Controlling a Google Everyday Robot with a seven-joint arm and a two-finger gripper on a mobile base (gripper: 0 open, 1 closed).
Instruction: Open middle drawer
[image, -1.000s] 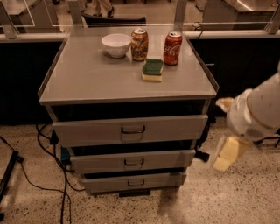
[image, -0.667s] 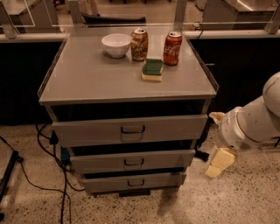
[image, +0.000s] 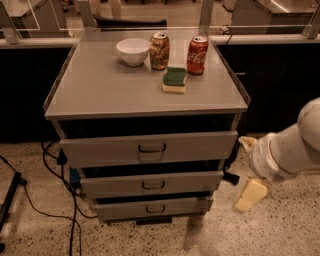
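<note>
Speckled floor (image: 280, 235) flanks the flat grey metal middle drawer (image: 190, 181); the pale, blocky tool (image: 251, 196) hangs right, its grip impossible to tell.
</note>
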